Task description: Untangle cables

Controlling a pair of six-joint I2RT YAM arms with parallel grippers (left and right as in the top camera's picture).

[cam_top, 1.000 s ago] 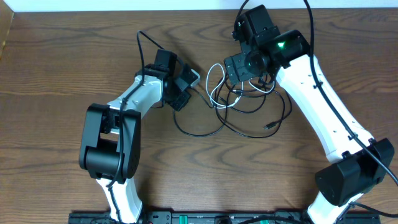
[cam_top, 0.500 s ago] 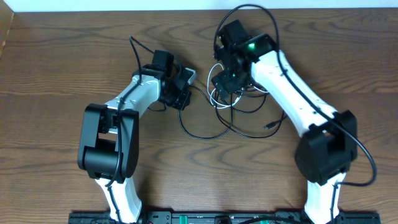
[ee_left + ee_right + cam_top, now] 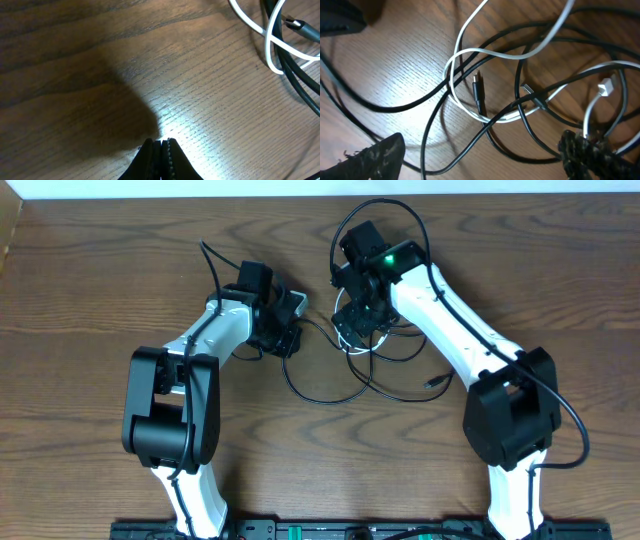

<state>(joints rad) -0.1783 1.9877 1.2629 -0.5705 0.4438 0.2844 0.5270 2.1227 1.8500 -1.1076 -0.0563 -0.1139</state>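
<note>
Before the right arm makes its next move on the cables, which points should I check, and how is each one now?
1. Right pincer open: ok.
2. Right pincer above the cables: ok.
3. Left pincer shut: ok; whether it grips a cable: cannot tell.
4. White cable free of the others: not ok, they cross.
5. Black plug in view, lying on the table: ok.

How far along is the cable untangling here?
Nothing looks done: the white cable and black cables cross in one tangle. In hand: the open right claw hangs over that tangle; the left claw is shut, off to its side, and whether it grips a cable I cannot tell. Left: pulling every cable apart.
</note>
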